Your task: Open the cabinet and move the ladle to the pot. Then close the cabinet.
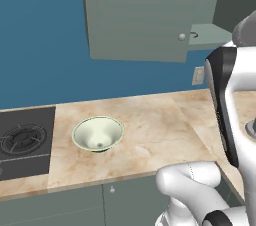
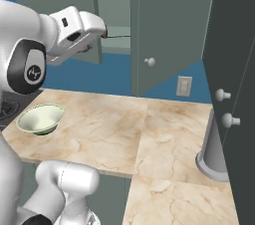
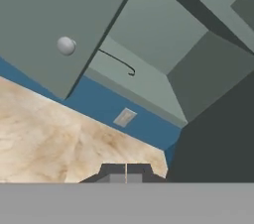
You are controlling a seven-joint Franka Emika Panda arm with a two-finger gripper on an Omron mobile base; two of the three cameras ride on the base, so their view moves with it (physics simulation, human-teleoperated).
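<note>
Ladle (image 3: 119,62), thin dark handle w/ hooked end, lies on open grey-green wall cabinet's (image 1: 135,15) shelf. Dark two-finger gripper (image 3: 126,171) looks closed, empty; should widen, approach along handle.

Arm raised high — hand empty

The white arm bends at its dark elbow joint and reaches up and forward; the hand (image 3: 126,172) shows its two dark fingertips (image 3: 113,171) pressed together, touching — nothing between them.
</note>
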